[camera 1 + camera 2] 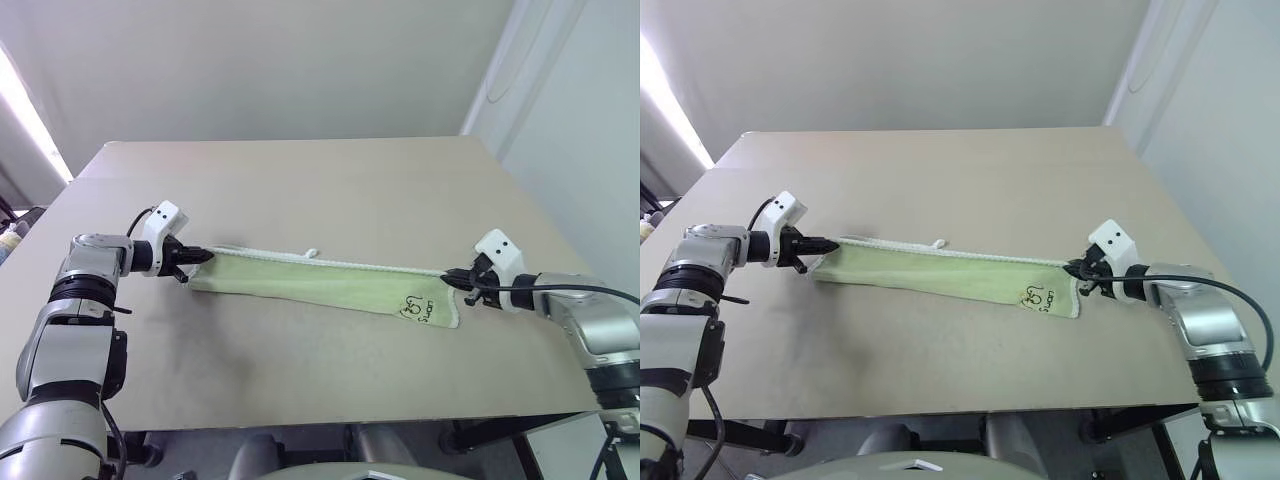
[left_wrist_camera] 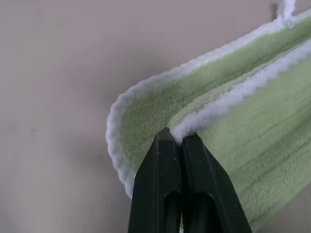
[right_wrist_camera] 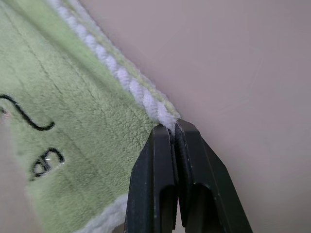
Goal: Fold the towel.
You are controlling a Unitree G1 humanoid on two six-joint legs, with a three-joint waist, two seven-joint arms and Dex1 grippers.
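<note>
Pinching towel [image 1: 330, 283] corners, left gripper [image 1: 197, 257] and right gripper [image 1: 452, 279] jaws clamped; keep edge taut and level above table [image 1: 300, 190] when folding.

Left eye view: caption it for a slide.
Both grippers, left and right, pinch opposite ends of the green towel, stretched over the table.

Bright, even light; window glare at left; sharp pics.
</note>
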